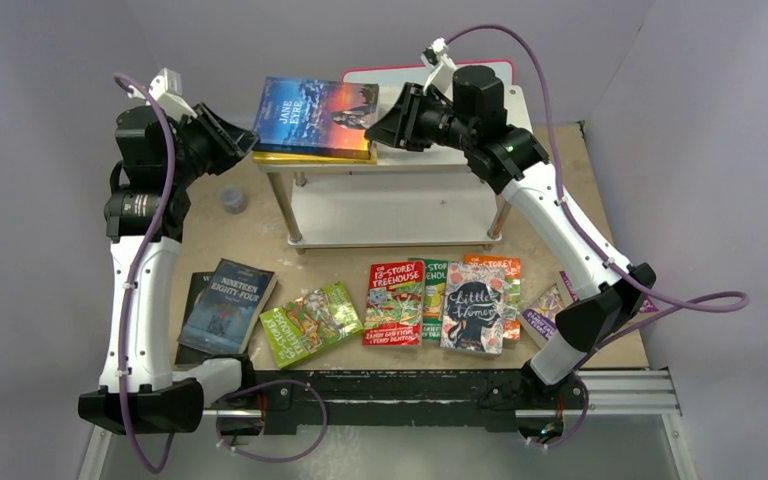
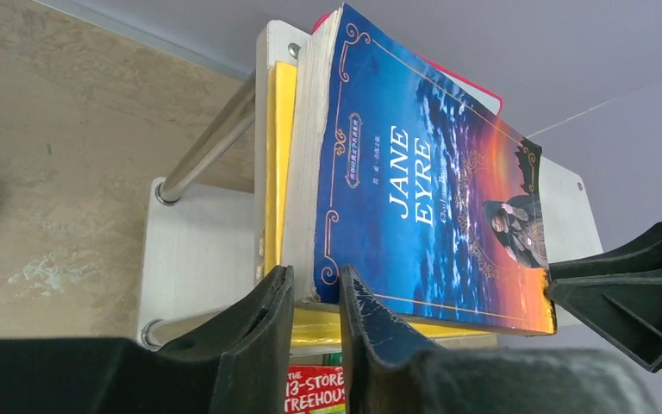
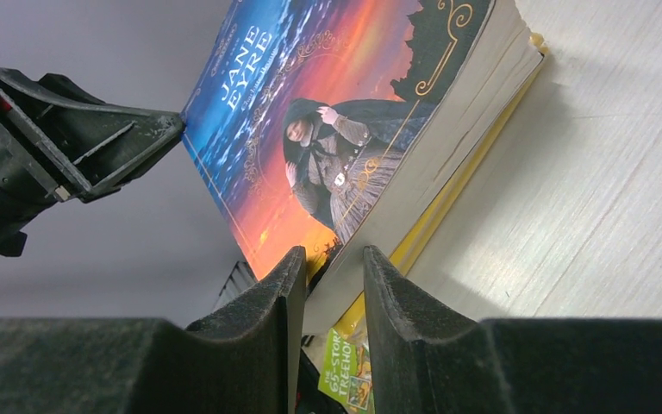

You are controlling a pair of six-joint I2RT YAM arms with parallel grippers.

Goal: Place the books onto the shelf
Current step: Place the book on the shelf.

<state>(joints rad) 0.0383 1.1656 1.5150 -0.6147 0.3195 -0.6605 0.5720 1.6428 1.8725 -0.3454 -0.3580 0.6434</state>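
- The shelf [image 1: 390, 205] stands at the middle back of the worktop [image 1: 240, 240].
- "Jane Eyre" [image 1: 315, 115], a thick blue-and-orange paperback, lies on the left half of the shelf's top board, on top of a yellow book [image 1: 310, 156]. It stays within the board's left edge.
- The left end effector [image 1: 251, 140] meets that book at the shelf's left side. Its jaws stand narrow, one on each side of the book's corner [image 2: 315, 289]. Whether they press on it cannot be told.
- The right end effector [image 1: 371, 130] is over the shelf's top board, at the book's right end. Its jaws also stand narrow astride a corner [image 3: 332, 259], and again a firm grip cannot be told.
- In front of the shelf lie "13-Storey Treehouse" [image 1: 395, 302] and "Little Women" [image 1: 473, 308], with other cartoon covers beside and under them.
- Front left of the shelf lies "Nineteen Eighty-Four" [image 1: 222, 305], on a black book [image 1: 192, 300].
- A small grey round thing [image 1: 232, 200] sits just left of the shelf.
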